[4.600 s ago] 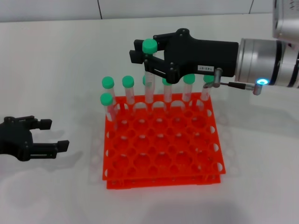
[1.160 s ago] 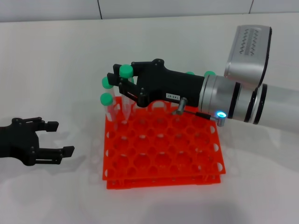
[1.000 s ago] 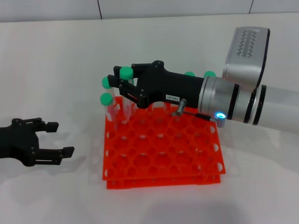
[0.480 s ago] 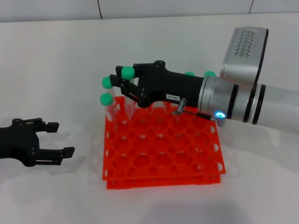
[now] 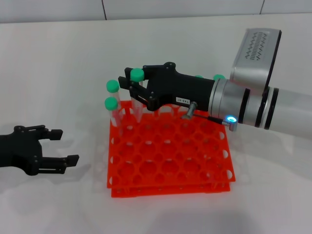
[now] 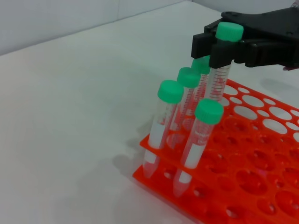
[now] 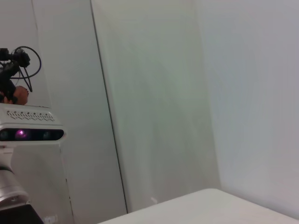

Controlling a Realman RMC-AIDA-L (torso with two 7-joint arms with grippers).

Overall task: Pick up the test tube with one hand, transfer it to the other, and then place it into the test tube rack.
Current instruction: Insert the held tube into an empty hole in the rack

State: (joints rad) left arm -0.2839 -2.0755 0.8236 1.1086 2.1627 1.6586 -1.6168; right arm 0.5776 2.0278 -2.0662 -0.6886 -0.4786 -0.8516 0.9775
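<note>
My right gripper, black with a white label, is shut on the test tube just under its green cap. It holds the tube upright over the back left part of the orange-red rack, with the lower end down among the back holes. The left wrist view shows the same tube between the black fingers, behind other tubes in the rack. My left gripper, black and unlabelled, is open and empty, low at the left of the rack.
Two green-capped tubes stand at the rack's back left corner, close to the held tube. More green caps show behind my right arm. The right wrist view shows walls, a camera unit and the table's edge.
Since 4.6 s ago my right gripper has carried the tube left and down to the rack's back left. In the last second it edged slightly right. The left gripper barely moved.
</note>
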